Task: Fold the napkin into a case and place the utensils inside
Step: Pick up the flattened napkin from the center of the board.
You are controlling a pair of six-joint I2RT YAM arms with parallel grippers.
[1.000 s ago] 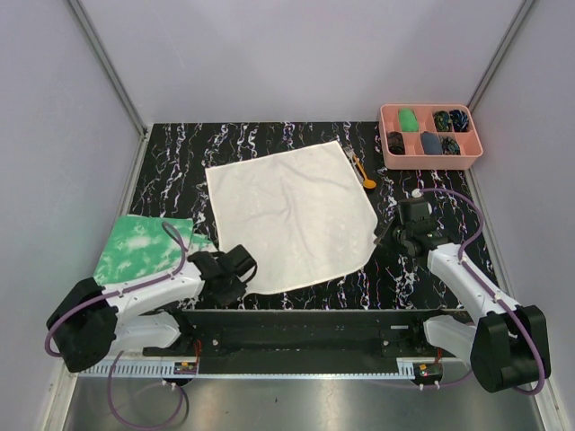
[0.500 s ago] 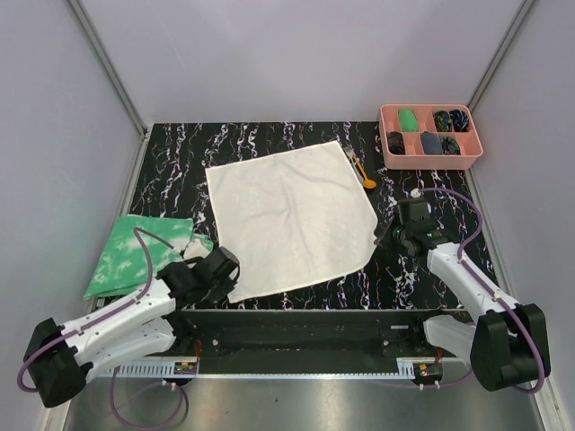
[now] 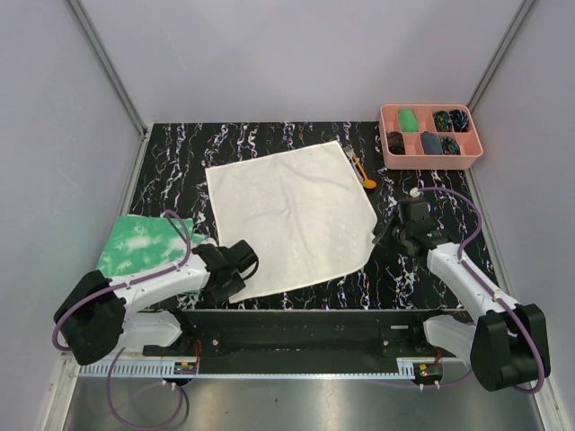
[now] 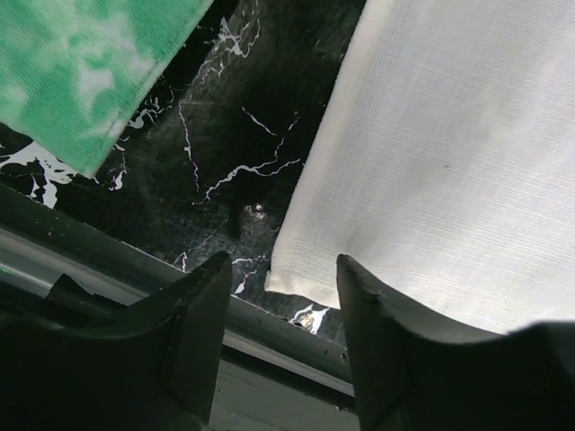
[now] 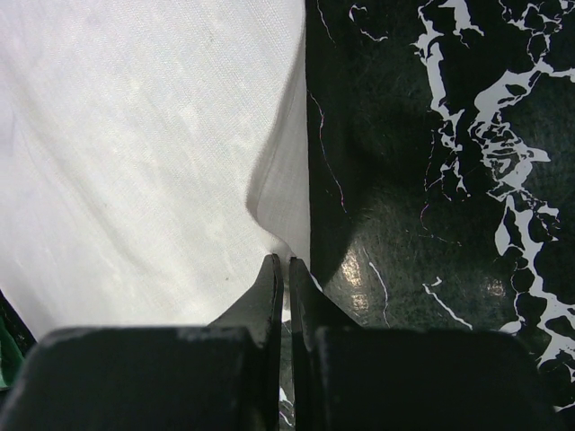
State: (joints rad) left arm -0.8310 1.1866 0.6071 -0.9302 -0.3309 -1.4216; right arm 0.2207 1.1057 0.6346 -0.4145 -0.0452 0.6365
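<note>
While right tool (image 5: 287, 262) pinches napkin (image 3: 287, 215) edge, left tool (image 4: 283, 269) apart at corner

The napkin (image 3: 292, 215) is plain cream-white. The table (image 3: 180, 153) is black with white marble veins. The cloth (image 3: 139, 247) is green with white patches, the tray (image 3: 431, 162) pink, the spoon (image 3: 364, 175) orange.

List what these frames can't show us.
- Utensils, top view: too small to tell whether they touch the napkin edge.
- Pink tray contents, top view: too small to identify.
- Right hand, right wrist view: its own fingers hide how much napkin they pinch.
- Napkin's near-left corner, top view: partly covered by the left hand.
- Green cloth: overlapped by the left arm in top view, cut by the frame edge in left wrist view.
</note>
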